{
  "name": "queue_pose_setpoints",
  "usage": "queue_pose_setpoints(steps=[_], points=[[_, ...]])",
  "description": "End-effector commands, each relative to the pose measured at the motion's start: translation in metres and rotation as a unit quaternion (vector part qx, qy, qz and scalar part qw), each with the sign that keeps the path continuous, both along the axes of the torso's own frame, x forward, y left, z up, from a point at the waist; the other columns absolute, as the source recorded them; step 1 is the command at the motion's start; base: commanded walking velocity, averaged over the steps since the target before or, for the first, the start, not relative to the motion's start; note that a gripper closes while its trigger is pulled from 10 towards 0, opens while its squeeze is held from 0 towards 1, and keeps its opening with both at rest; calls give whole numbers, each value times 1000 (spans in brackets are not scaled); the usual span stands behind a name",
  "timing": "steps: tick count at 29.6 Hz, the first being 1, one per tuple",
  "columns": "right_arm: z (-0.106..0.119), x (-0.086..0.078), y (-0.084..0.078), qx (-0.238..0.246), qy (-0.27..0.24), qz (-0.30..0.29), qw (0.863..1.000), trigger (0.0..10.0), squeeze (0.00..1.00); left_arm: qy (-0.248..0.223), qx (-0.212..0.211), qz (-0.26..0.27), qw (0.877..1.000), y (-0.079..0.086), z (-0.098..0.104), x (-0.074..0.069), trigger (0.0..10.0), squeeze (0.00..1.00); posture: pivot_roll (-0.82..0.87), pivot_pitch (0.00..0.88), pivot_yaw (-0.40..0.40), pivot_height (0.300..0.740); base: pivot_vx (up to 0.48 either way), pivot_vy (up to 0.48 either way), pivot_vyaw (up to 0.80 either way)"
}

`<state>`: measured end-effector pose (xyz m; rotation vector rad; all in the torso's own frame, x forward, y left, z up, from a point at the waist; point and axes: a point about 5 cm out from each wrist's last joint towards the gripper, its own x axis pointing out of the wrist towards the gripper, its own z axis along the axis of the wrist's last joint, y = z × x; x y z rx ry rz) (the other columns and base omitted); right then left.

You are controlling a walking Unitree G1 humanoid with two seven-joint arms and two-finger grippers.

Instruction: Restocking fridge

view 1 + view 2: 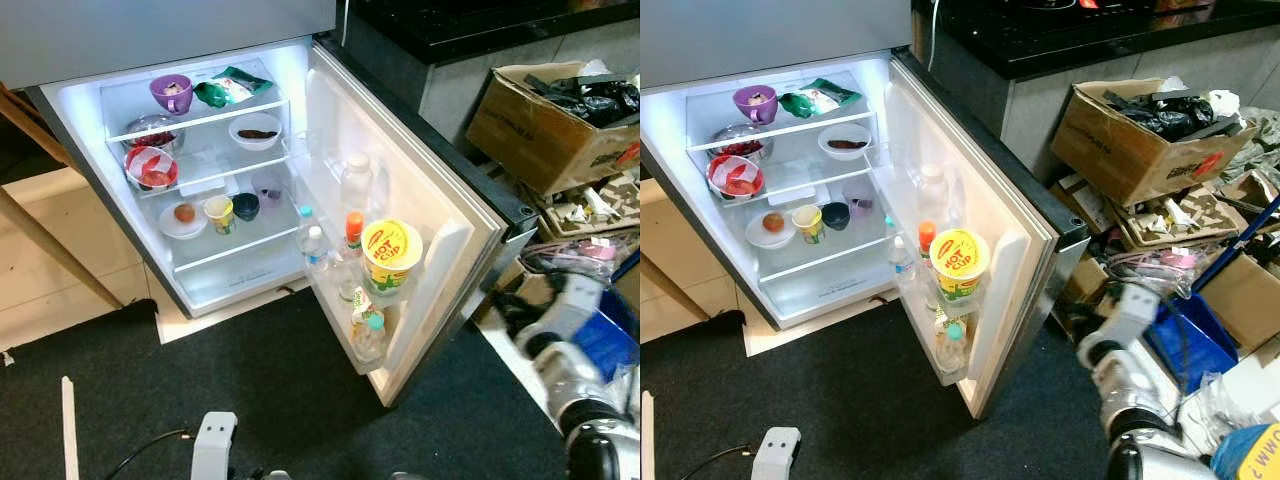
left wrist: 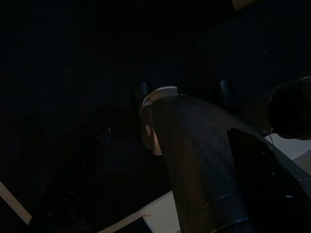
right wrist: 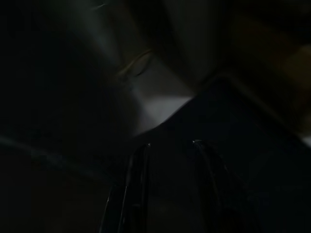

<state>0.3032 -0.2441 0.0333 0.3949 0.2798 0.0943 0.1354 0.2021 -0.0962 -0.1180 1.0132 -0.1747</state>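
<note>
The fridge (image 1: 470, 225) stood open and lit; a yellow cup (image 1: 390, 254) sat in its door rack among bottles (image 1: 315, 245), bowls on the shelves inside; the right gripper (image 3: 167, 167) hung low with fingers slightly parted, grasping nothing; left gripper's grip — couldn't tell, too dark.
</note>
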Motion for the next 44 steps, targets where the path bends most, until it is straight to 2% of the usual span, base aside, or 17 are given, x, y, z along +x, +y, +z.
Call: queue_pose_setpoints(steps=[1, 5, 9, 10, 17, 19, 20, 21, 22, 24, 28, 30, 34, 36, 37, 39, 44], points=[[0, 4, 29, 9, -12, 110, 994, 10000, 0, 23, 1, -3, 1000, 0, -4, -12, 10000, 0, 1, 59, -8, 740, 0, 0, 0], [-3, 2, 61, 20, -14, 216, 976, 10000, 0, 20, 0, -5, 1000, -1, -4, -10, 10000, 0, 3, 55, -8, 740, 0, 0, 0], [-3, -5, 103, 36, -26, 353, 935, 10000, 0, 20, -1, -7, 1000, -2, -4, -10, 10000, 0, 4, 56, -9, 740, 0, 0, 0], [-3, -5, 103, 36, -26, 353, 935, 10000, 0, 20, -1, -7, 1000, -2, -4, -10, 10000, 0, 4, 56, -9, 740, 0, 0, 0], [20, -25, 184, 102, -89, 535, 834, 10000, 0, 24, -4, -11, 1000, -6, -5, -11, 10000, 0, -12, 55, -8, 740, 0, 0, 0], [29, -25, 196, 126, -107, 545, 822, 10000, 0, 24, -5, -13, 1000, -8, -5, -10, 10000, 0, -14, 56, -9, 740, 0, 0, 0], [26, -16, 189, 120, -103, 509, 846, 10000, 0, 23, -6, -12, 1000, -8, -5, -10, 10000, 0, -14, 56, -9, 740, 0, 0, 0], [26, -16, 189, 120, -103, 509, 846, 10000, 0, 23, -6, -12, 1000, -8, -5, -10, 10000, 0, -14, 56, -9, 740, 0, 0, 0], [24, -11, 184, 115, -100, 482, 863, 10000, 0, 22, -6, -12, 1000, -9, -5, -9, 10000, 0, -11, 55, -12, 740, 0, 0, 0], [10, -2, 164, 68, -63, 410, 907, 10000, 0, 20, -7, -11, 1000, -9, -5, -8, 10000, 0, -11, 55, -12, 740, 0, 0, 0], [-34, -20, 106, -35, 59, 288, 955, 10000, 0, 23, -3, -10, 1000, -7, -5, -10, 10000, 0, -13, 53, -13, 740, 0, 0, 256], [-50, -35, 87, -56, 114, 253, 959, 10000, 0, 24, -2, -10, 1000, -8, -5, -11, 10000, 0, -7, 52, -17, 740, 0, 0, 516], [-54, -40, 83, -61, 128, 247, 959, 10000, 0, 24, -2, -10, 1000, -8, -6, -11, 10000, 0, -7, 52, -17, 740, 0, 0, 534], [-82, -75, 45, -90, 222, 162, 957, 10000, 0, 23, -2, -7, 1000, -8, -5, -11, 10000, 0, -5, 45, -19, 740, 0, 0, 562], [-82, -75, 45, -90, 222, 162, 957, 10000, 0, 23, -2, -7, 1000, -8, -5, -11, 10000, 0, -5, 45, -19, 740, 0, 0, 569], [-105, -120, 14, -124, 312, 98, 937, 10000, 0, 22, -1, -6, 1000, -8, -5, -9, 10000, 0, -7, 37, -15, 740, 0, 0, 600], [-120, -160, -3, -143, 374, 58, 914, 10000, 0, 21, 4, -6, 1000, -7, -4, -6, 10000, 0, -2, 12, -15, 740, 0, 0, 631]])
